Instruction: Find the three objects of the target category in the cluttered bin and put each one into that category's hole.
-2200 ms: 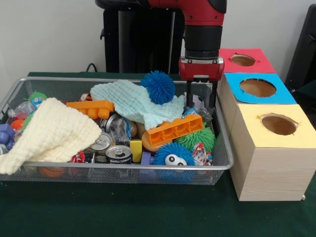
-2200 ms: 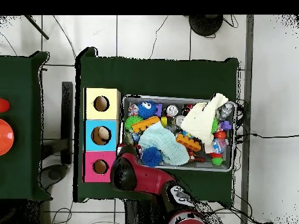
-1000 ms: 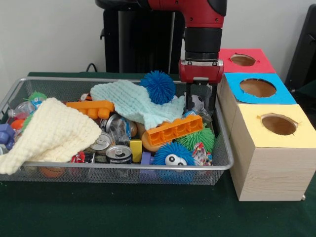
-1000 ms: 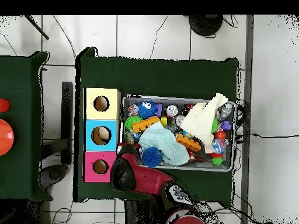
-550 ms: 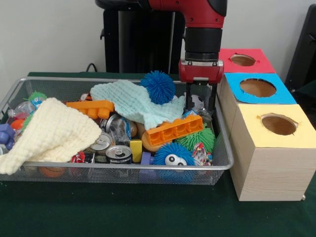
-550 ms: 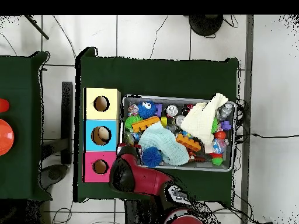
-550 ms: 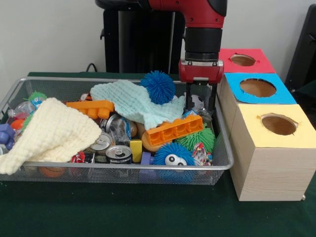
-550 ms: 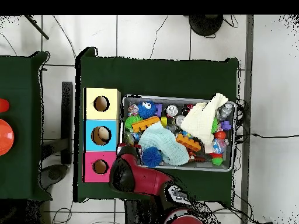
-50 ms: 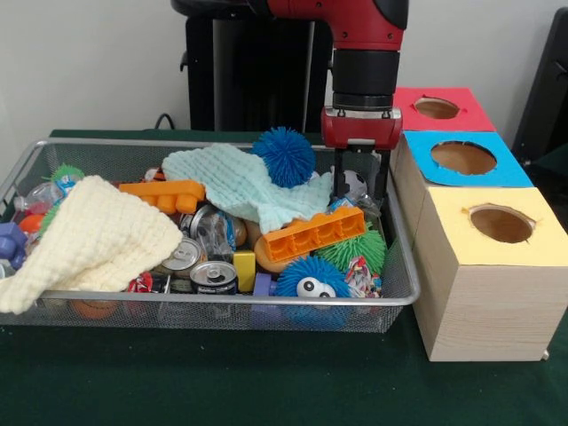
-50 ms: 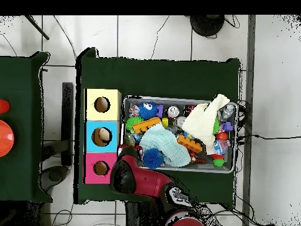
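Observation:
My gripper hangs in the right end of the wire bin, fingers apart and open, straddling a small black-and-white ball without closing on it. An orange brick and a green spiky ball lie just in front of it. A blue spiky ball rests on a pale blue cloth to its left. Beside the bin stand the red box, blue box and yellow box, each with a hole. In the overhead view the arm hides the gripper.
A cream cloth covers the bin's left part. Cans, a second orange brick, a blue spiky ball with eyes and small toys crowd the bin. In the overhead view the boxes stand left of the bin.
The gripper has hardly moved. The bin's contents lie as before.

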Controlling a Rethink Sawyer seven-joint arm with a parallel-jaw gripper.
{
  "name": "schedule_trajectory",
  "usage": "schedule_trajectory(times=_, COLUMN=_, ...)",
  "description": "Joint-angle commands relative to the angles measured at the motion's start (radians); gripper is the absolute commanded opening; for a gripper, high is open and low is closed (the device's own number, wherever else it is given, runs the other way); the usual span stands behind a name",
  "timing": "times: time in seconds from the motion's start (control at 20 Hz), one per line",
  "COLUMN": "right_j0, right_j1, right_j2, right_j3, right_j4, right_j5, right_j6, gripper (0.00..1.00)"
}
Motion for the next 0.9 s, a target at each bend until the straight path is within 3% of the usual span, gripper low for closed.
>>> schedule_trajectory(times=0.05, right_j0=-0.029, right_j1=0.053, right_j2=0.063, right_j3=-0.135, right_j4=0.014, right_j5=-0.097, right_j6=0.255, gripper=1.0)
schedule_trajectory(times=0.9, right_j0=-0.062, right_j1=0.055, right_j2=0.106, right_j3=-0.139, right_j4=0.003, right_j5=-0.153, right_j6=0.272, gripper=1.0)
